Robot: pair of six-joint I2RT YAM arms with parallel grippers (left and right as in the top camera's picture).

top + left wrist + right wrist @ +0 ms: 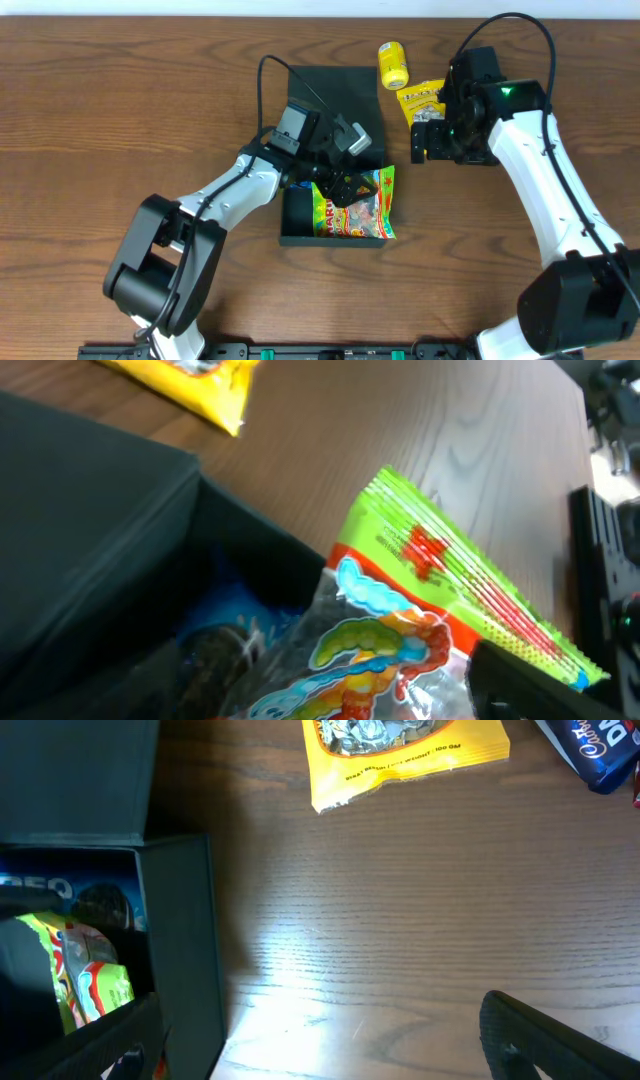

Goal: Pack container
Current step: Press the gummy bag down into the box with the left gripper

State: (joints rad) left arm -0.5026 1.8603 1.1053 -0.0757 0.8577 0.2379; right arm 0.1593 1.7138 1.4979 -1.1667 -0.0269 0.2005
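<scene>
container (300,215): dark matte box w/ hinged flap lid (335,95), centre of overhead frame; lid laid back flat toward top of frame, box cavity open below it.
contents: green gummy packet (357,205) lies tilted across box's right wall, part in, part hanging over rim; under it a blue packet (225,615) w/ dark cookie print sits in the cavity, seen in left wrist view.
step in hand: judged as seating the gummy packet fully inside; task looks mid-way, since other snacks are outside.
how to do it well: packet should go flat, pushed toward lower left of cavity so no corner rides the rim; release only once it clears the wall, else lid likely won't shut.
left gripper (338,178): over box, at packet's upper edge; jaws look fairly wide, but frames don't show if it grips packet, so cannot tell.
right gripper (428,140): right of lid, upper right of overhead frame, jaws wide, nothing betw. them; hovers over bare table (400,920).
yellow packet (420,100): on table just right of lid, beside right gripper; prob. next pick.
yellow can (393,65): lying on table above yellow packet, near top of frame.
dark blue wrapper (590,755): top right corner of right wrist view, cut off by frame.
</scene>
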